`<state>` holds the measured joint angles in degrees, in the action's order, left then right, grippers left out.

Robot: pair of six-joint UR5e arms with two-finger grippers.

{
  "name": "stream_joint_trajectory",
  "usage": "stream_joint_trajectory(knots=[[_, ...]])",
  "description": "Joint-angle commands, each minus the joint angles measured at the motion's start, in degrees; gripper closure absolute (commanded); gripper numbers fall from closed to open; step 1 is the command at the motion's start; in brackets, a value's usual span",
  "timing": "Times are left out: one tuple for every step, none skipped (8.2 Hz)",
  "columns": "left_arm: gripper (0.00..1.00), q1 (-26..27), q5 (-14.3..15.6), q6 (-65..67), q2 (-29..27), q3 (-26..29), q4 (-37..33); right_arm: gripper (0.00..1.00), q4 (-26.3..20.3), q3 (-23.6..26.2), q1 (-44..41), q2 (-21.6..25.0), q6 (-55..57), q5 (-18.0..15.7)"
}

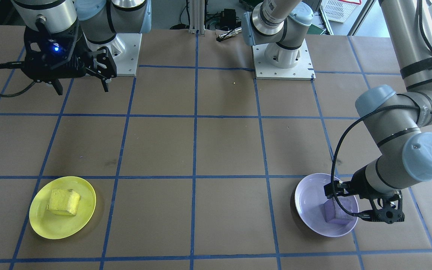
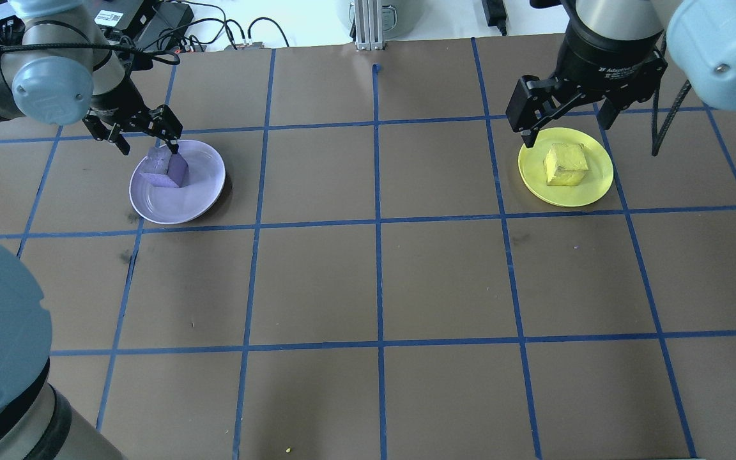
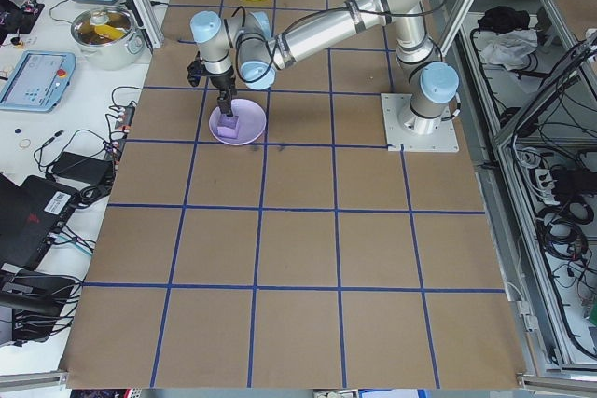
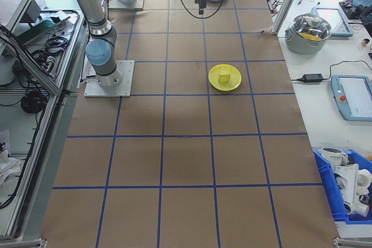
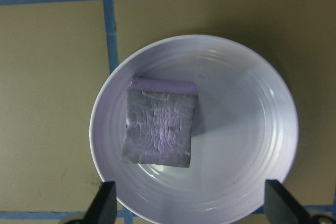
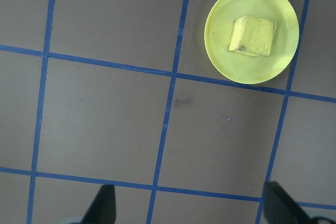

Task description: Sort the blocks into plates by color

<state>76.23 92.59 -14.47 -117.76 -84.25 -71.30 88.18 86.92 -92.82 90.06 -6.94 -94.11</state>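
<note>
Wrist view is showing the purple block (image 5: 160, 128) lying free in the lavender plate (image 5: 252, 129); left claw (image 2: 142, 139) is hanging spread wide, gripping nothing.

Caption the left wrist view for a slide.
Open left gripper above the purple block lying in the lavender plate.

Rough, foam-like purple block (image 5: 159, 128) lies in a glossy lavender plastic plate (image 5: 252, 145) on matt brown paper tabletop (image 2: 368, 281).
</note>
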Motion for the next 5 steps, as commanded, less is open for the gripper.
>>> stream_joint_trajectory(knots=[[0.00, 3.0, -0.5, 8.6, 8.2, -0.2, -5.0, 0.00, 0.3, 0.0, -0.1, -0.1, 0.1, 0.2], [0.00, 5.1, -0.5, 10.8, 11.9, -0.5, -6.8, 0.00, 0.4, 0.0, -0.1, -0.2, 0.0, 0.7], [0.00, 7.0, -0.5, 12.4, 15.7, -0.9, -6.8, 0.00, 0.4, 0.0, -0.1, -0.1, 0.1, 0.9], [0.00, 8.0, -0.7, 14.5, 17.5, -1.0, -6.8, 0.00, 0.5, 0.0, -0.1, -0.2, 0.0, 0.9], [0.00, 9.0, -1.4, 14.7, 18.5, -1.0, -6.8, 0.00, 0.5, 0.0, -0.1, -0.2, -0.1, 0.9]])
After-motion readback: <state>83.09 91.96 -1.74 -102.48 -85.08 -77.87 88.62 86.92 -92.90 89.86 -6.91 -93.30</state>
